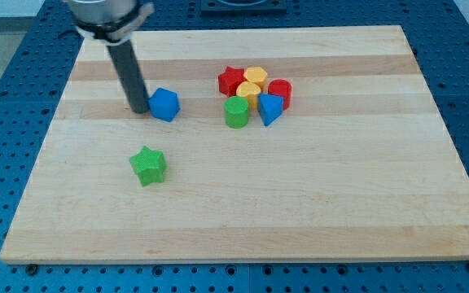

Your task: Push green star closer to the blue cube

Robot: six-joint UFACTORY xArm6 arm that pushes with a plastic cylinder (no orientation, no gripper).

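The green star (148, 165) lies on the wooden board (316, 212) at the view's lower left. The blue cube (164, 104) sits above it, a little to the right, with a clear gap between them. My tip (138, 111) stands right against the blue cube's left side, well above the green star. The rod rises from the tip toward the view's top left.
A tight cluster sits right of the blue cube: a red star (231, 80), a yellow block (256, 76), another yellow block (248, 93), a red cylinder (280, 92), a green cylinder (236, 112) and a blue triangular block (269, 108).
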